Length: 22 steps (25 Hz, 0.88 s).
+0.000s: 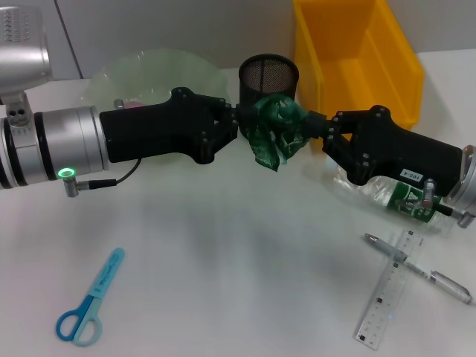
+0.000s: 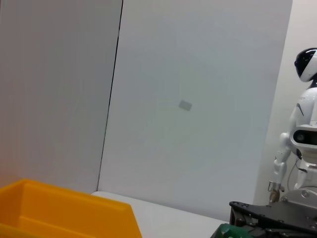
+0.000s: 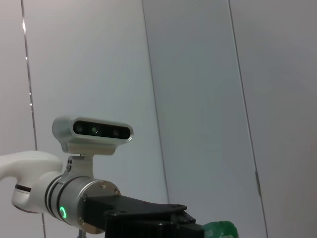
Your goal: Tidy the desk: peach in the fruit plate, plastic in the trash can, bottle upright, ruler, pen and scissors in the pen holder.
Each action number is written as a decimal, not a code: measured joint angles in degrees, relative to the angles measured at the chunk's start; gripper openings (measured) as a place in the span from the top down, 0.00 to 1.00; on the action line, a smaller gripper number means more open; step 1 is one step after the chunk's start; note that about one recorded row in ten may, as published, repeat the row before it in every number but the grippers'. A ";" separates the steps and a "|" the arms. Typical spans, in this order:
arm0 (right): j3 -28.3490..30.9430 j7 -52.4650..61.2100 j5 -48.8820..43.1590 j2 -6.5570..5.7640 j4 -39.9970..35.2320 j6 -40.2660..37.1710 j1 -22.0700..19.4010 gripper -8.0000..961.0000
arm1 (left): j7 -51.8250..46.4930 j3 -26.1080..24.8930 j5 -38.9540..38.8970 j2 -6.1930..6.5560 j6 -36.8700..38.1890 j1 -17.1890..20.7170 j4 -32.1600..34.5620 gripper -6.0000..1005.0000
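Note:
A crumpled green plastic (image 1: 277, 128) hangs above the table in front of the black mesh pen holder (image 1: 268, 74). My left gripper (image 1: 244, 123) is shut on its left side and my right gripper (image 1: 311, 125) on its right side. The plastic (image 2: 233, 232) also shows at the edge of the left wrist view. A clear bottle (image 1: 372, 190) with a green label lies under the right arm. Pen (image 1: 416, 269) and clear ruler (image 1: 387, 297) lie crossed at the front right. Blue scissors (image 1: 91, 297) lie at the front left. A pink peach (image 1: 134, 105) shows by the translucent fruit plate (image 1: 160, 68).
The yellow trash can (image 1: 357, 52) stands at the back right, just beside the pen holder; its rim (image 2: 64, 213) fills a corner of the left wrist view. The left arm (image 3: 74, 208) shows in the right wrist view. Bare tabletop spans the front centre.

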 joint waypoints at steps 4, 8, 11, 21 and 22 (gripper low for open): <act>0.02 -0.02 0.02 0.00 0.00 0.00 -0.12 0.99 | -0.09 -0.35 0.00 0.05 0.00 0.00 -0.06 0.99; 0.02 -0.02 0.25 -0.07 0.01 -0.04 -0.47 0.99 | -0.21 -0.68 -0.01 0.05 -0.03 0.22 -0.20 0.99; 0.02 -0.02 0.34 -0.09 0.01 -0.07 -0.49 0.99 | -0.50 -0.66 -0.45 -0.01 -0.27 0.35 -0.22 0.93; 5.96 -0.65 0.52 0.29 0.04 2.80 -1.13 0.99 | -0.86 -2.10 -1.09 0.33 -0.02 2.38 0.18 0.54; 7.83 -0.95 0.54 0.49 0.08 3.55 -1.15 0.99 | -0.90 -2.42 -1.20 0.37 0.23 2.79 0.22 0.52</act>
